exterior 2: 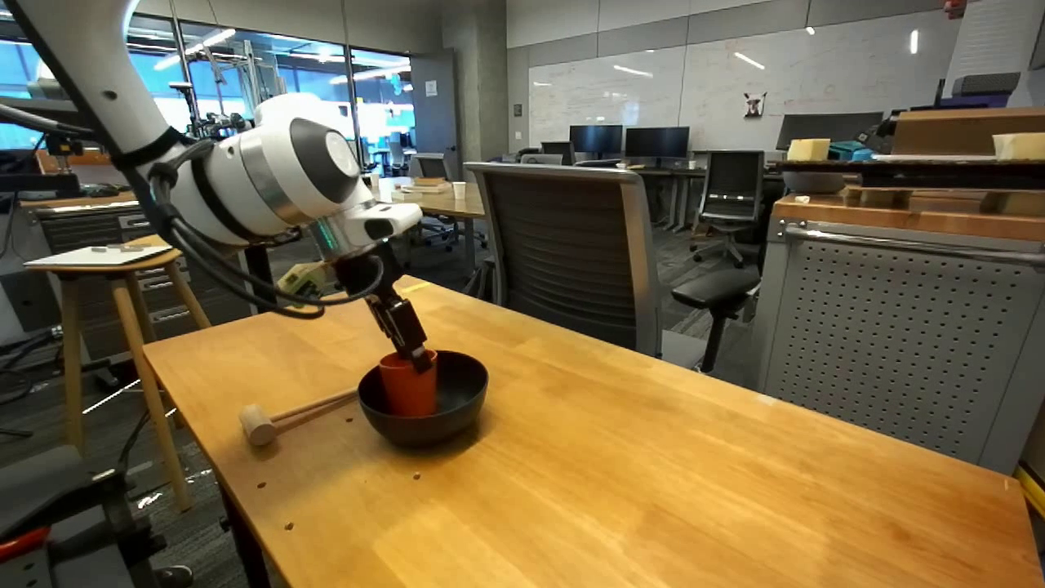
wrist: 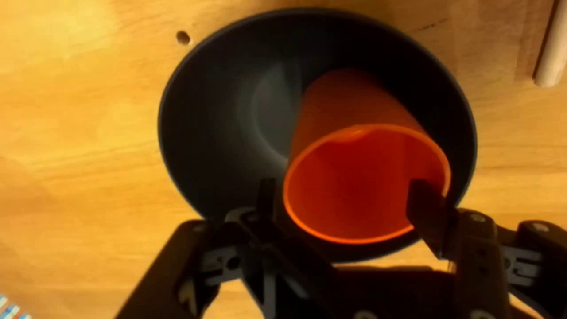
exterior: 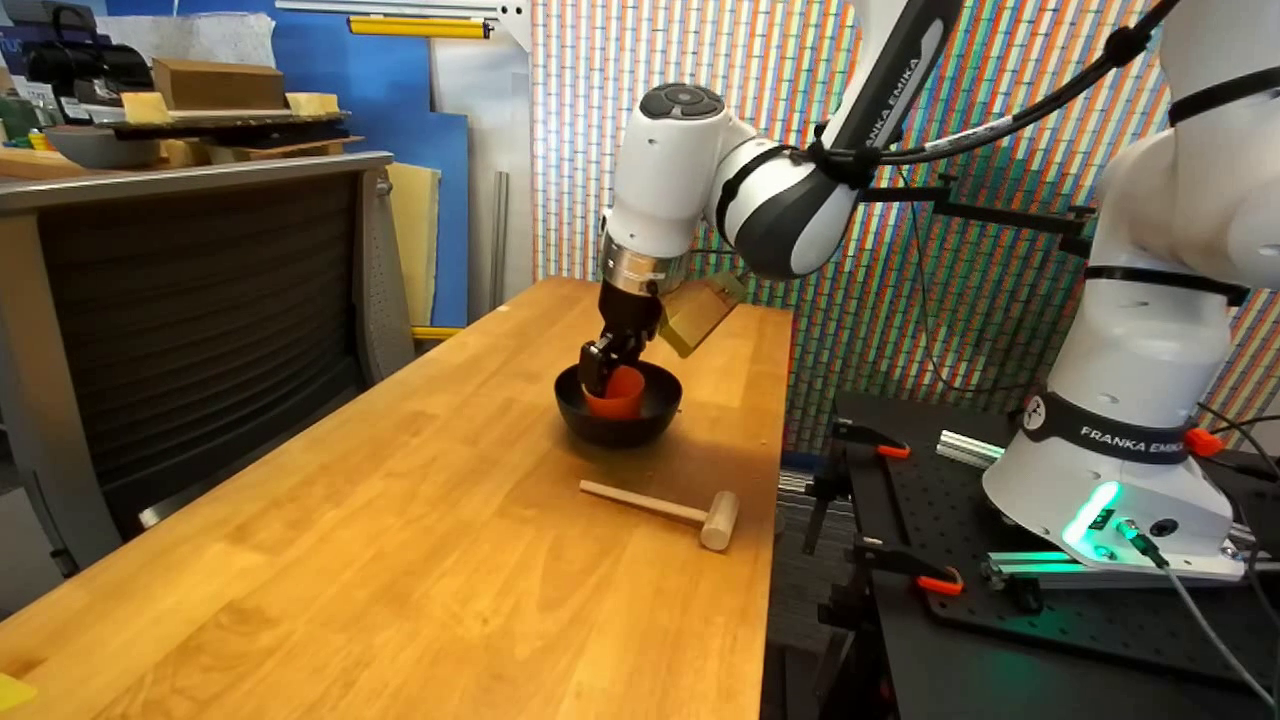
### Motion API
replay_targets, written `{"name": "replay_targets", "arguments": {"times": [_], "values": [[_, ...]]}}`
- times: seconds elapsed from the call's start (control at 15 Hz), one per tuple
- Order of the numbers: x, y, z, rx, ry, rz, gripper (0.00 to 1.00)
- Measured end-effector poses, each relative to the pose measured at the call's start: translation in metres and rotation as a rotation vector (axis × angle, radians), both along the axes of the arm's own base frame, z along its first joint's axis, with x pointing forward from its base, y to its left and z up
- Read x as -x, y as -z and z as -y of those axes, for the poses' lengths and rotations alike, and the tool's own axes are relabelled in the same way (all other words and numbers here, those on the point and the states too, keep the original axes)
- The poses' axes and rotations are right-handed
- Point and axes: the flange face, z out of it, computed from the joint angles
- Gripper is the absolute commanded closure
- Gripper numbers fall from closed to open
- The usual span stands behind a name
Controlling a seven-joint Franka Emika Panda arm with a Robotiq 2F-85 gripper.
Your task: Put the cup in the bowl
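Observation:
The orange-red cup stands inside the black bowl in both exterior views; the cup shows (exterior: 620, 402) (exterior 2: 408, 394) and so does the bowl (exterior: 618, 432) (exterior 2: 433, 431). In the wrist view the cup (wrist: 350, 99) sits off-centre in the bowl (wrist: 212, 128), its mouth facing the camera. My gripper (wrist: 343, 195) is open, its fingers wide apart. One finger is outside the cup with a gap to the rim. The other finger overlaps the rim and reaches over the cup's mouth. The gripper is low at the cup's rim in both exterior views (exterior: 600, 370) (exterior 2: 420, 359).
A light wooden mallet (exterior: 718, 520) lies on the wooden table (exterior: 430, 540) close to the bowl. Its handle end (wrist: 551, 57) shows in the wrist view. An office chair (exterior 2: 563, 253) stands against the table's far side.

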Motion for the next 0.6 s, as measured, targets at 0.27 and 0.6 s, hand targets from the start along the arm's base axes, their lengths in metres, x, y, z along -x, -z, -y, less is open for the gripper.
{"name": "replay_targets", "arguments": {"times": [0.27,0.6], "values": [[0.006,-0.051,-0.018,0.152,-0.018,0.108,0.00],[0.050,-0.091,-0.051,0.049,-0.111,0.080,0.00]]}}
